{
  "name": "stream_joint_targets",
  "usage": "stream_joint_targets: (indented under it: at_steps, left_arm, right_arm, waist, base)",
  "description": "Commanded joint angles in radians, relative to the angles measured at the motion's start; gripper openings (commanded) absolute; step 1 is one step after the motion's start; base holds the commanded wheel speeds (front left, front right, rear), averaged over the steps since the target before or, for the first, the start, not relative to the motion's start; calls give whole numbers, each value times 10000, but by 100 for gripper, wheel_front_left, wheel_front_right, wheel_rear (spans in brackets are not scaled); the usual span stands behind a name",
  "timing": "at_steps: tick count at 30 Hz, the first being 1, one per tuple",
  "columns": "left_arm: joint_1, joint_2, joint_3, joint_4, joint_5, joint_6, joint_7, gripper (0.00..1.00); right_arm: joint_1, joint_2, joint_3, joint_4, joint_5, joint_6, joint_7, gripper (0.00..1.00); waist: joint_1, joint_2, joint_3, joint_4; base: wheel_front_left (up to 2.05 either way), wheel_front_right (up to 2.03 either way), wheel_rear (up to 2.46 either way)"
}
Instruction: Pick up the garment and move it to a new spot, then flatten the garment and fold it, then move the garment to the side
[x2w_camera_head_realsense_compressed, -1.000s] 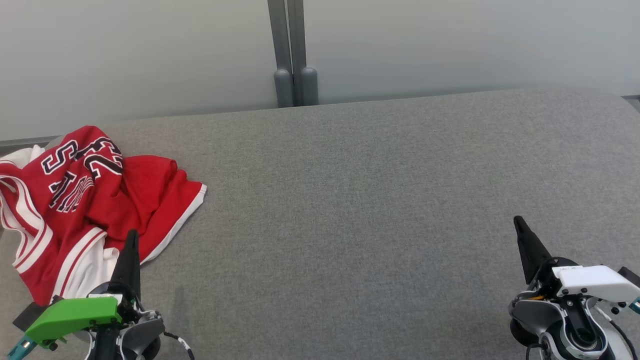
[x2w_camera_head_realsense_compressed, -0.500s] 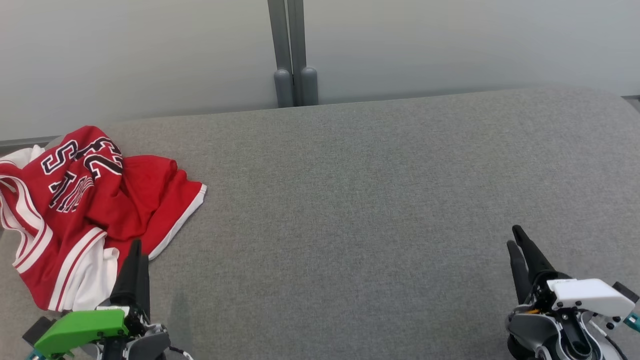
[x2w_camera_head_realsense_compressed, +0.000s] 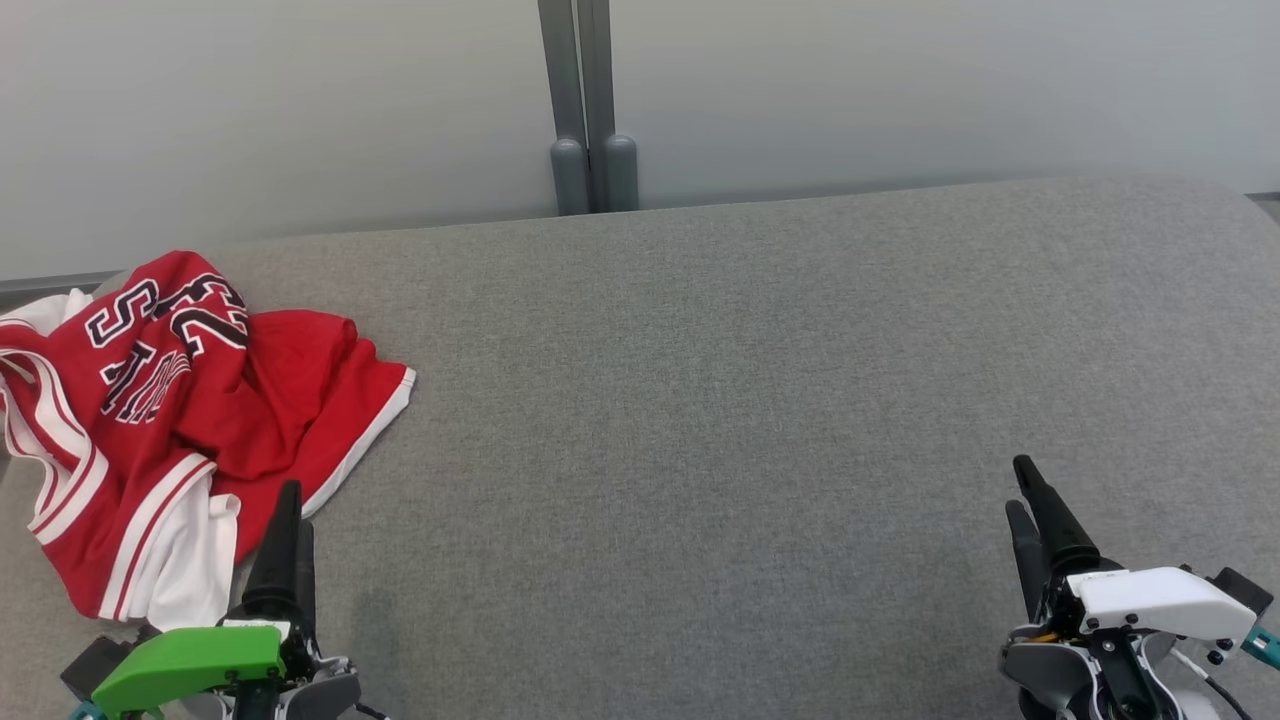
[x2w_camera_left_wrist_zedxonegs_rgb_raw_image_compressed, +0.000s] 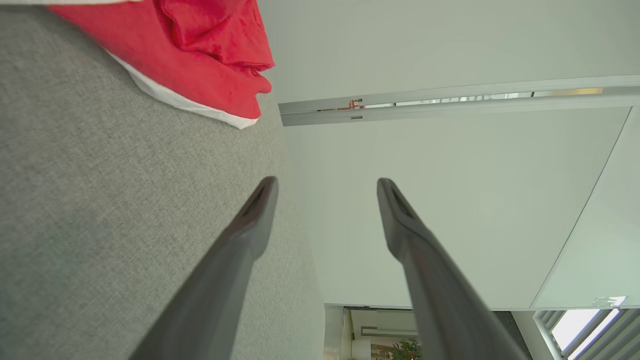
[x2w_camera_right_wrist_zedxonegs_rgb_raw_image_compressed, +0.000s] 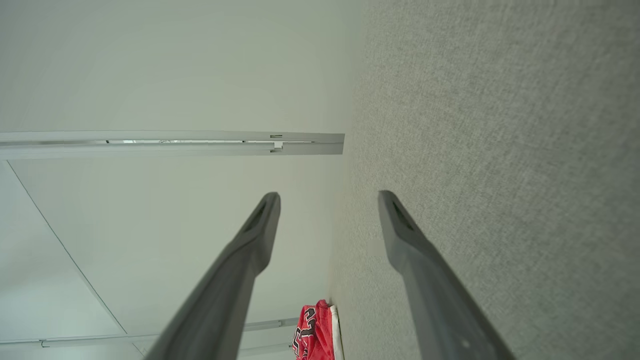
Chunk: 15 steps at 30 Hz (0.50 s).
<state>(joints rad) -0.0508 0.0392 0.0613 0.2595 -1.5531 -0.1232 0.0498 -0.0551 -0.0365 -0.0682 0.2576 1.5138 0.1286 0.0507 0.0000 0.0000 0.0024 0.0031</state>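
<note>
left pincer (x2w_camera_head_realsense_compressed: 297, 505) parted, empty, pointing far, just beside red jersey (x2w_camera_head_realsense_compressed: 170, 400) | right pincer (x2w_camera_head_realsense_compressed: 1017, 483) near right, parted, empty, over grey surface (x2w_camera_head_realsense_compressed: 700, 400)

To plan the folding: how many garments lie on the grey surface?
1. A crumpled red jersey lies at the far left of the grey surface. The white cloth at its edge looks like part of it; I cannot be sure.

Head camera looks down; low wrist cameras face sideways, sharing the garment (x2w_camera_head_realsense_compressed: 200, 400).
</note>
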Motion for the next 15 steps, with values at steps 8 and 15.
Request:
stream_joint_targets:
  at_steps: [8,15]
  left_arm:
    - [-19,63,-340,-392,1584,10,-418,100]
    - [39,72,-542,-491,3035,154,-704,100]
  right_arm:
    - [7,-104,251,-600,-1913,19,-422,100]
    - [12,-334,518,-926,-3679,21,-707,100]
  waist:
    - [0,0,-16,20]
    - [0,0,-30,29]
  base:
    - [0,0,0]
    - [0,0,0]
